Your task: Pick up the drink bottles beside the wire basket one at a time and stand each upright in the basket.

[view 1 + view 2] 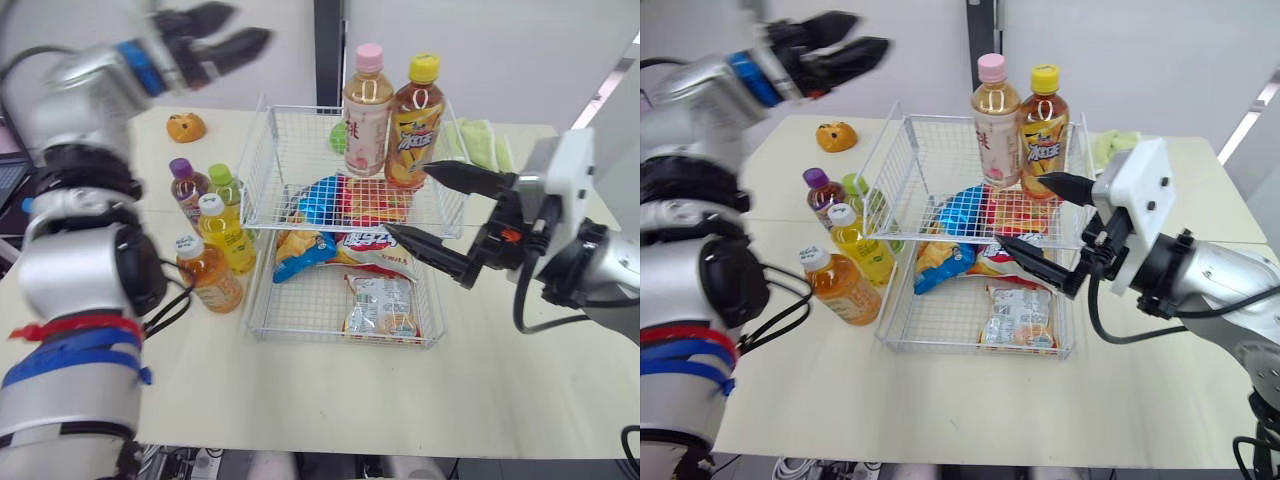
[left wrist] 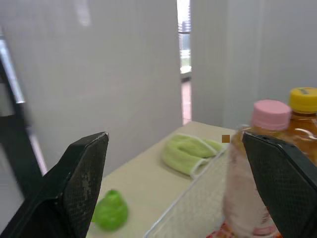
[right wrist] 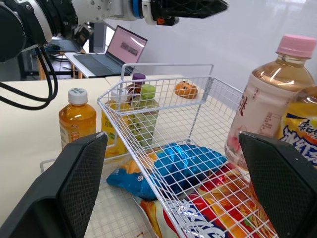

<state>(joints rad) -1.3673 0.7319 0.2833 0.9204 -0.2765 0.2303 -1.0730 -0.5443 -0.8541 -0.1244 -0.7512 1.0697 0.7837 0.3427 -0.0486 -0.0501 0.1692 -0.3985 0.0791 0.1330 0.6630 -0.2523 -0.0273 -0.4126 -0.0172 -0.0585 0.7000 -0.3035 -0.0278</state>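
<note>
The two-tier wire basket point(image 1: 300, 108) stands mid-table. In its upper tier two bottles stand upright: a pink-capped one point(image 1: 367, 115) and a yellow-capped one point(image 1: 415, 125). Several more bottles stand just left of the basket: purple cap point(image 1: 185, 188), green cap point(image 1: 224, 185), a yellow drink point(image 1: 226, 235) and an orange drink point(image 1: 210, 275). My left gripper point(image 1: 250, 25) is open and empty, raised high above the table's back left. My right gripper point(image 1: 407, 199) is open and empty at the basket's right side, its fingers pointing in toward the upright bottles.
Snack bags point(image 1: 380, 300) fill the basket's lower tray. A small orange toy point(image 1: 185, 127) lies at the back left, with a green cloth point(image 1: 480, 143) at the back right. A green object point(image 1: 340, 138) sits behind the basket. A laptop point(image 3: 126, 47) is off to the left.
</note>
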